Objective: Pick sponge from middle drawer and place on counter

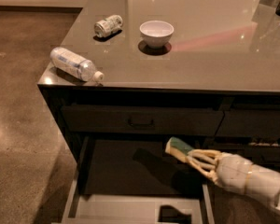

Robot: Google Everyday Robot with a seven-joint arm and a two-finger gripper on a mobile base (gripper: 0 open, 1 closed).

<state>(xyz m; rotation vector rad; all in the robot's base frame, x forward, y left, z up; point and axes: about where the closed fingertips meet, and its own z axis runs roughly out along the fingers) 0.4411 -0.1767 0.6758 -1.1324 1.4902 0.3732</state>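
My gripper [189,154] reaches in from the lower right, over the open middle drawer [130,204]. It is shut on the sponge [178,147], a small flat pad with a green face over a tan layer. The sponge is held tilted above the drawer's dark floor, just below the closed top drawer front. The counter [200,55] lies above, glossy and grey-brown.
On the counter stand a white bowl [156,32], a crushed can [108,25] lying on its side, and a plastic bottle [75,65] lying near the front left corner. The closed top drawer has a small black handle [140,122]. Narrower drawers sit to the right.
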